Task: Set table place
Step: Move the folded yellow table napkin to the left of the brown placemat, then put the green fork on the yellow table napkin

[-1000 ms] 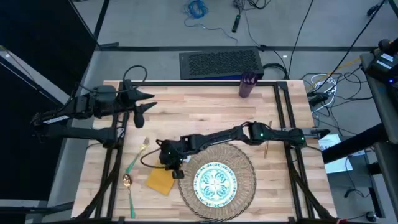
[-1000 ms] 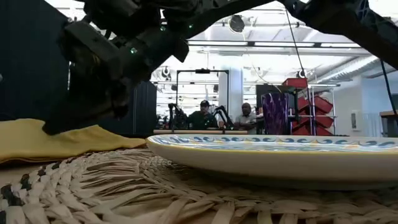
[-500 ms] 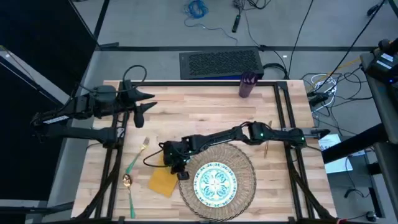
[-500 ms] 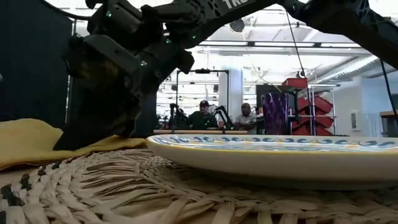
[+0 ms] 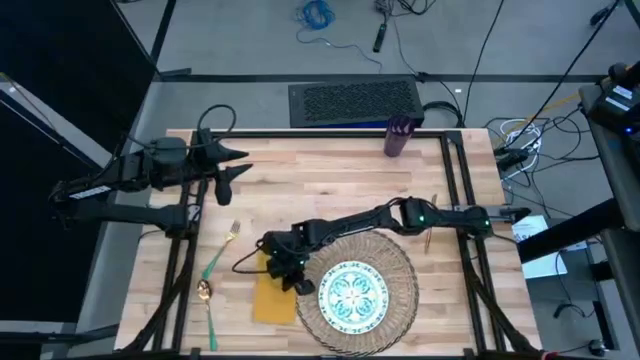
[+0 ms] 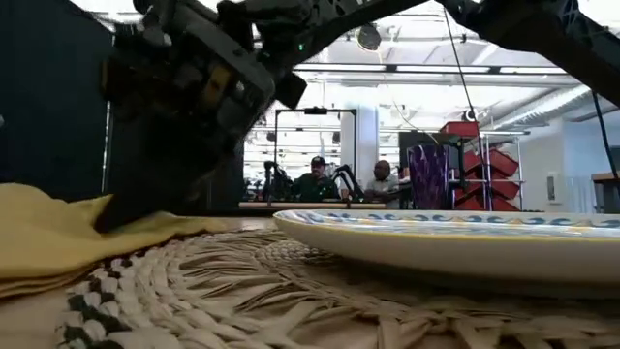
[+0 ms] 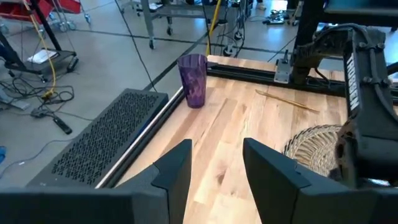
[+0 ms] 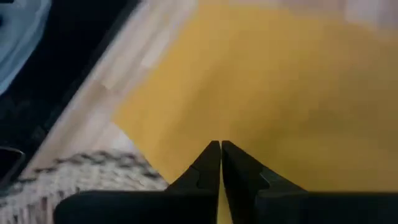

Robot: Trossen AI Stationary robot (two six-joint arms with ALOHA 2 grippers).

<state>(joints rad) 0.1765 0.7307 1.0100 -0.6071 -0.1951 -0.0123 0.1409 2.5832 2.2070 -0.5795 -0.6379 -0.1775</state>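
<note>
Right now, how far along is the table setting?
Done: plate sits on the placemat. In hand: the right gripper, fingers together, is on the napkin beside the mat. Left: fork and spoon lie off to the side, knife and cup sit apart. Left gripper waits, open, at the table's far left.

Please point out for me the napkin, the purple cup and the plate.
napkin (image 5: 271,296), high view, middle of the yellow cloth.
purple cup (image 5: 398,137), high view, its side.
plate (image 5: 353,293), high view, patterned centre.
</note>
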